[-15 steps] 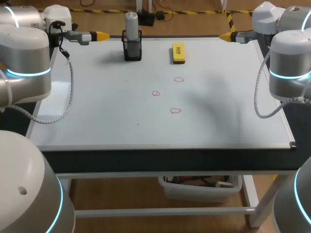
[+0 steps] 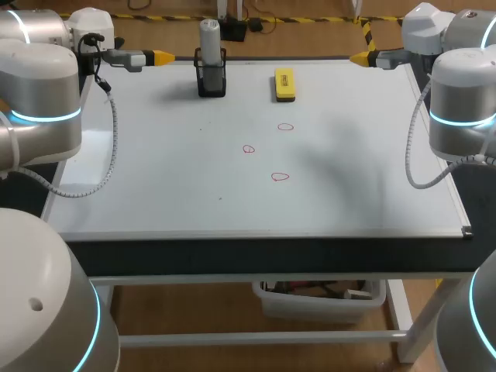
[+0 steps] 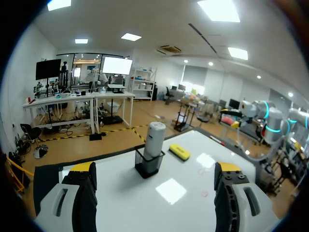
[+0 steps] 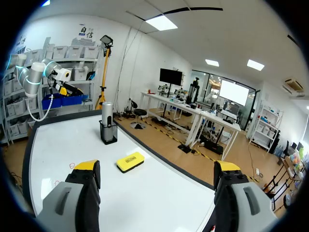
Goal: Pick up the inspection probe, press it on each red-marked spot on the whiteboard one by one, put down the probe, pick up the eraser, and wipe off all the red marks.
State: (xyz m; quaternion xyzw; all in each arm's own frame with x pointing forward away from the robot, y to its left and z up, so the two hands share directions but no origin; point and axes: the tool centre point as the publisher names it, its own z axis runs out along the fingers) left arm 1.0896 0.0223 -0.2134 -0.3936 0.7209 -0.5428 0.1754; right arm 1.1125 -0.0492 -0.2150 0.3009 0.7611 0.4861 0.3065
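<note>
Left arm comes in at the far left corner of the whiteboard (image 2: pixel 155 178) that covers the tabletop. Left end effector (image 2: pixel 160 56) hangs just over the board's far edge, fingers spread wide, nothing between them.

Inspection probe (image 2: pixel 210 35): grey cylinder, upright in a black holder (image 2: pixel 211 82), near and straight ahead of the left end effector. In the left wrist view it sits in line with the gap between the fingers, well clear of both.

Eraser (image 2: pixel 284 84): yellow, flat on the board, beyond the probe from the left end effector, near and ahead of the right one.

Three red marks: one (image 2: pixel 249 149), a second (image 2: pixel 280 177) and a third (image 2: pixel 285 126), all on open board, well apart from both end effectors and nearer the robot than the eraser.

Right end effector (image 2: pixel 361 57) hangs at the board's far right edge, fingers spread, nothing held. From its wrist view the eraser lies ahead, the probe in its holder farther on.
</note>
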